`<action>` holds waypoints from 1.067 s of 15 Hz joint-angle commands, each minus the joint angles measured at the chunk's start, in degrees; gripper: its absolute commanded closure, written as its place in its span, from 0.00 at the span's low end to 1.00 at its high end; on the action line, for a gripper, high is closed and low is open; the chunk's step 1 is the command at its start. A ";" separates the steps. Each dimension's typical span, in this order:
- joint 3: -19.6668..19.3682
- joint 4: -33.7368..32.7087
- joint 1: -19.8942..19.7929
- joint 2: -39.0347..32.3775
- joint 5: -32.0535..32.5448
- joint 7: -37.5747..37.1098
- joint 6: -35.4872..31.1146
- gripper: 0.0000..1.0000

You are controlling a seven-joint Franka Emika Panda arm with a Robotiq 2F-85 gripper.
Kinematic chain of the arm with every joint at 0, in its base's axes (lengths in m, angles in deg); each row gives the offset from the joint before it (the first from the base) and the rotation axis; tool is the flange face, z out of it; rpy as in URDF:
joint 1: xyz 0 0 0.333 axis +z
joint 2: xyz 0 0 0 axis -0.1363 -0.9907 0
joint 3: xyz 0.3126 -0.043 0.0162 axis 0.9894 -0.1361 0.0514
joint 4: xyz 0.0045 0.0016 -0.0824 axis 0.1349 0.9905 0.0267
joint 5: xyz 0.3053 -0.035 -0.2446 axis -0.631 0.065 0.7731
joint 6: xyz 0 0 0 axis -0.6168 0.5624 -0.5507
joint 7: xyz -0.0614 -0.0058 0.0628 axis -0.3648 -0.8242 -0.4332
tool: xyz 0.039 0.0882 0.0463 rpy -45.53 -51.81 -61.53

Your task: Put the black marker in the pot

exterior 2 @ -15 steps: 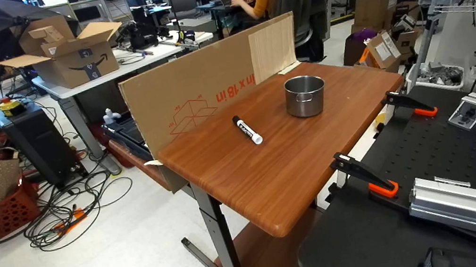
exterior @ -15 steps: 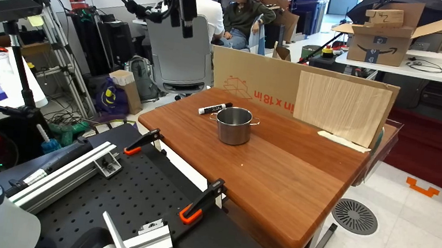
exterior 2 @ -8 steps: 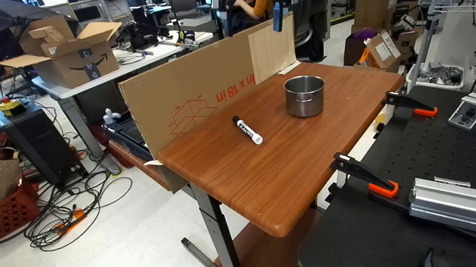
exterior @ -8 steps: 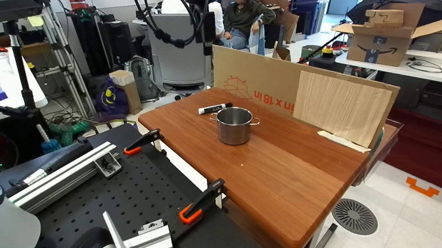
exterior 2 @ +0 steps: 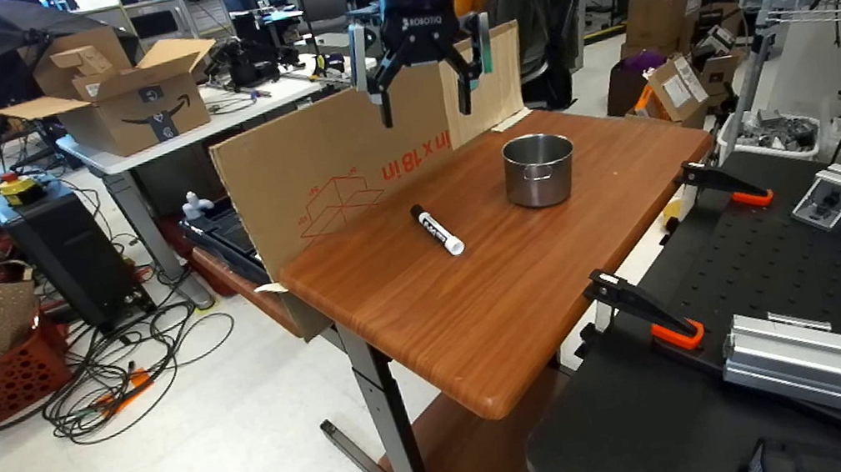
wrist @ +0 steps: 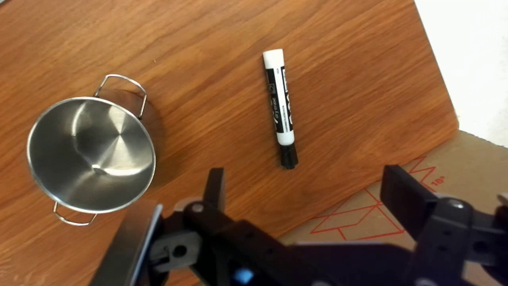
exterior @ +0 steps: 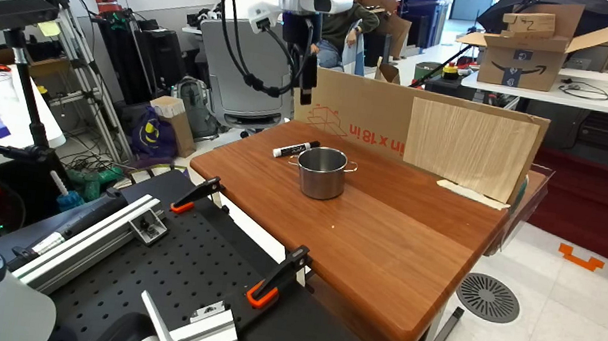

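Marker [wrist: 280, 104] (black-capped) near upright silver pot [wrist: 91, 155]

Tabletop [wrist: 214, 111] below all views, wrist view nearest

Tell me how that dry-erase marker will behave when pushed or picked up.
The marker lies on its side and looks round, so a push would probably roll it across the table. Straight and slim, it is likely stiff and light; its smooth-looking surface may be slippery.
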 commanded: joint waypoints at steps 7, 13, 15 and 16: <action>-6.02 -8.89 7.85 -12.91 5.35 -6.96 -0.17 0.00; -8.45 -14.25 10.28 -19.84 6.48 -9.33 0.85 0.00; -8.89 -15.96 10.96 -21.84 6.64 -9.60 1.24 0.00; -9.01 -16.57 11.29 -22.63 6.61 -9.63 1.23 0.00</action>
